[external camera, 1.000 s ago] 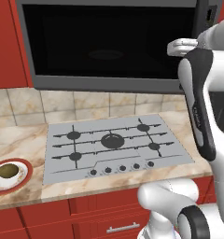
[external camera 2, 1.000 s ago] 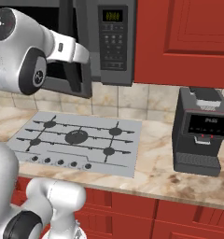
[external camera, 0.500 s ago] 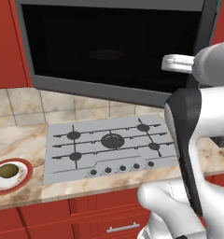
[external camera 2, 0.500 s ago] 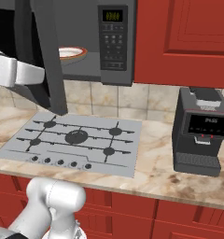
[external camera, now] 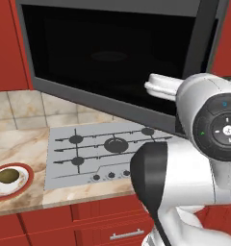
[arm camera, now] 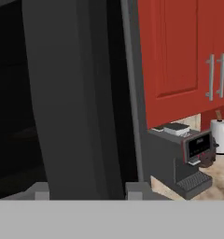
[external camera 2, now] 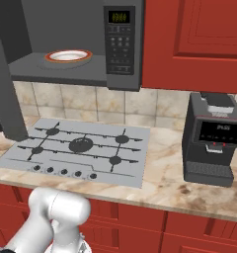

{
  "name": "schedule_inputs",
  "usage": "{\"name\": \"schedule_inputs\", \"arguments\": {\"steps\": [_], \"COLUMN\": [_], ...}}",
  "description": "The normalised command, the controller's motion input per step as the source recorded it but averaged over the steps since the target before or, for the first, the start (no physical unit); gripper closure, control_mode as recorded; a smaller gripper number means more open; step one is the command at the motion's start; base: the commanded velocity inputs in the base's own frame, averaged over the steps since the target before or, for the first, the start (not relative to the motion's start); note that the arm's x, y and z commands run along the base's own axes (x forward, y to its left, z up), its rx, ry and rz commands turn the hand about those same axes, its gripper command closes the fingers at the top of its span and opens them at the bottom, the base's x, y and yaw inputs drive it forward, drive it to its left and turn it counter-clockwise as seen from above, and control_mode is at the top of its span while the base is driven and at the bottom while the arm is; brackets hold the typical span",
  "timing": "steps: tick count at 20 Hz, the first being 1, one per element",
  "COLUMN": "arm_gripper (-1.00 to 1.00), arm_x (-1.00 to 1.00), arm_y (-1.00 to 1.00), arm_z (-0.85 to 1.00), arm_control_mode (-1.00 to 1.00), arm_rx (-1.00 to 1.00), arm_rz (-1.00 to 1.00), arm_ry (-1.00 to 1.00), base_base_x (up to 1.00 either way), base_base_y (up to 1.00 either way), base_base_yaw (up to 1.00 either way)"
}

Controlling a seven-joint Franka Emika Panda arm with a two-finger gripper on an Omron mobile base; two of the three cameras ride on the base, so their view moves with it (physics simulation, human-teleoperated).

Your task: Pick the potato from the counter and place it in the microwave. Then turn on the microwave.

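Observation:
A white cup stands on a white red-rimmed plate [external camera: 22, 186] at the left end of the counter [external camera: 21, 144]. Above the cooktop, the microwave [external camera 2: 121, 42] stands with its black glass door [external camera: 108, 62] swung wide open. Inside it sits another red-rimmed plate [external camera 2: 68, 56]. In the hand view my gripper [arm camera: 86, 190] has its two fingertips [arm camera: 41, 189] on either side of the door's vertical grey bar handle [arm camera: 72, 93]. Whether the pads press on the bar is unclear. My white hand [external camera: 160, 86] shows at the door's free edge.
A grey gas cooktop [external camera 2: 78, 148] fills the middle of the counter. A black coffee machine [external camera 2: 212, 143] stands on the right, with a paper towel roll [arm camera: 222, 135] beyond it. Red cabinets [external camera 2: 194, 39] hang beside the microwave. The open door [external camera 2: 4, 84] juts out over the cooktop's left side.
The microwave door has swung further open toward me, with my hand following its edge. My hand has moved out of the right base view.

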Motion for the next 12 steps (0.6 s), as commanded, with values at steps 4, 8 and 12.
{"name": "schedule_inputs", "arguments": {"steps": [4,8,12], "arm_gripper": [1.0,1.0,-1.0], "arm_x": [-0.86,-0.74,-0.46], "arm_y": [0.49,0.35,0.16], "arm_z": [-0.09,-0.14,-0.19], "arm_control_mode": [-1.0,-1.0,-1.0], "arm_rx": [0.0,0.0,-0.01], "arm_rz": [-0.14,-0.15,-0.13], "arm_ry": [0.0,0.0,0.0], "base_base_x": [0.0,0.0,0.0], "base_base_y": [0.0,0.0,0.0], "base_base_yaw": [0.0,0.0,0.0]}}
